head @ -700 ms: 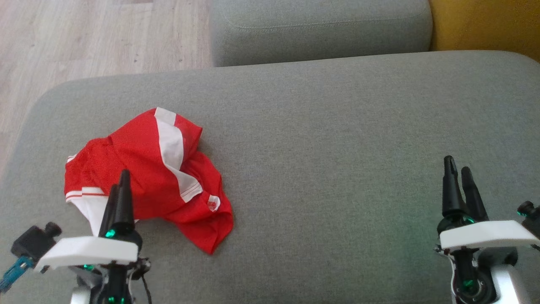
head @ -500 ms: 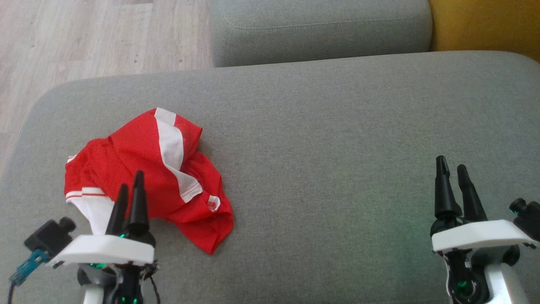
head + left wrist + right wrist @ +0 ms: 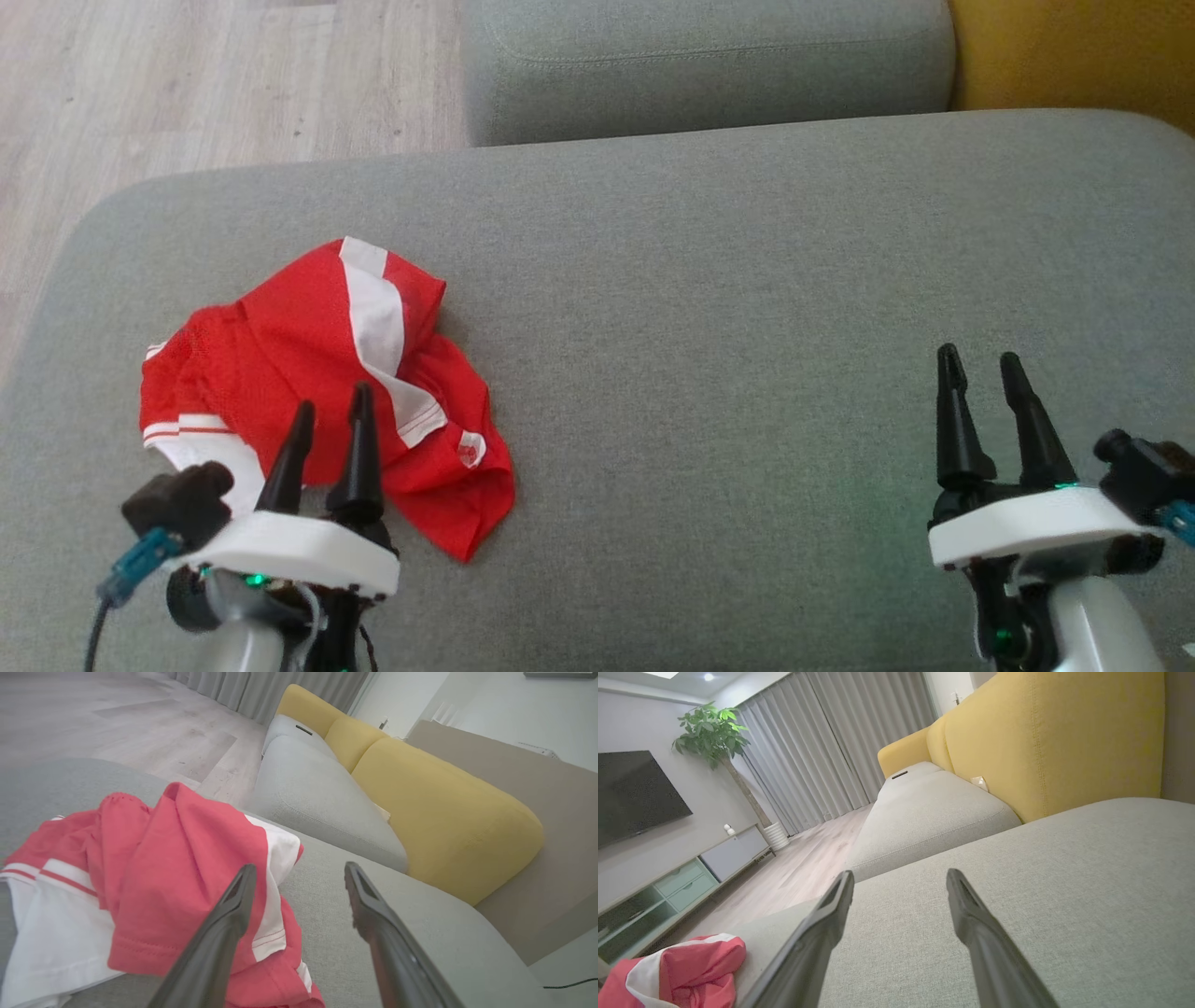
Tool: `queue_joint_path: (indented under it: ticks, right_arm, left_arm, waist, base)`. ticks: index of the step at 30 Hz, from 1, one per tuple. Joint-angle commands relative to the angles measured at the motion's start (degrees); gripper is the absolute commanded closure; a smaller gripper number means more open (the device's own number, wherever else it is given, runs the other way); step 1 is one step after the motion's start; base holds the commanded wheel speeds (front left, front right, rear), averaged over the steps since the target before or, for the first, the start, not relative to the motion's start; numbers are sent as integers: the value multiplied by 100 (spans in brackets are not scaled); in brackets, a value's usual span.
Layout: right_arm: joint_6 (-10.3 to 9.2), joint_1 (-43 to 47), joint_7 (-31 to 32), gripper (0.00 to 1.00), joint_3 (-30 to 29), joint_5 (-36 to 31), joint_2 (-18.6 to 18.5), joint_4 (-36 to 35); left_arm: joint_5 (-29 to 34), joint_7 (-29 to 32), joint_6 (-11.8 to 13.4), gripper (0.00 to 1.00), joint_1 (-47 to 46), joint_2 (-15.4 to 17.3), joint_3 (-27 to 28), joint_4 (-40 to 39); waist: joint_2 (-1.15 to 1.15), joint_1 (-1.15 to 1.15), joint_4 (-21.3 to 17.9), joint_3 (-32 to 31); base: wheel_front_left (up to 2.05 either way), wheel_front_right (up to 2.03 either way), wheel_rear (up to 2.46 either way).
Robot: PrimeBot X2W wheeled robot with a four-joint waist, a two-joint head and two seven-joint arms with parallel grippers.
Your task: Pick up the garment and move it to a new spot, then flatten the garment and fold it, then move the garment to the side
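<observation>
A crumpled red-and-white garment [image 3: 308, 355] lies on the grey sofa cushion [image 3: 700, 308], toward its 9 o'clock side. The left fingers [image 3: 358, 448] stand apart and empty at the garment's 6 o'clock edge. The right fingers [image 3: 952, 411], also spread and empty, hover at the cushion's 4 o'clock, well apart from the garment.

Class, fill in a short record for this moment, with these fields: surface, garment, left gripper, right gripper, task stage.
surface: grey fabric sofa cushion, with pale wooden floor beyond it
garment: crumpled red and white garment, lying in a heap on the cushion's left part, neither flattened nor folded
left gripper: open, fingers apart at the garment's near edge, gripping nothing
right gripper: open, over bare cushion far to the right, apart from the garment
task stage: garment not yet picked up
</observation>
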Motion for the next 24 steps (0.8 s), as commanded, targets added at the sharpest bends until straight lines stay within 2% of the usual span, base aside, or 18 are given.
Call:
queue_joint_path:
  ticks: [1, 12, 24]
  right_arm:
    - [-3, -238, -115, 0, 142, -281, -40, -265]
    - [-3, -231, -300, 0, 305, -1176, -44, -311]
    - [-3, -235, -486, 0, 509, -2018, -48, -310]
  left_arm:
    - [251, -94, 121, 0, -302, 145, -4, -278]
    - [1014, -278, 975, 0, -443, 580, -680, -494]
    - [1600, -462, 1247, 0, -527, 830, -1266, -500]
  waist:
    - [0, 0, -5, -1]
    - [0, 0, -23, -19]
    - [0, 0, -31, -21]
  base:
    - [0, 0, 0]
    - [0, 0, 0]
    - [0, 0, 0]
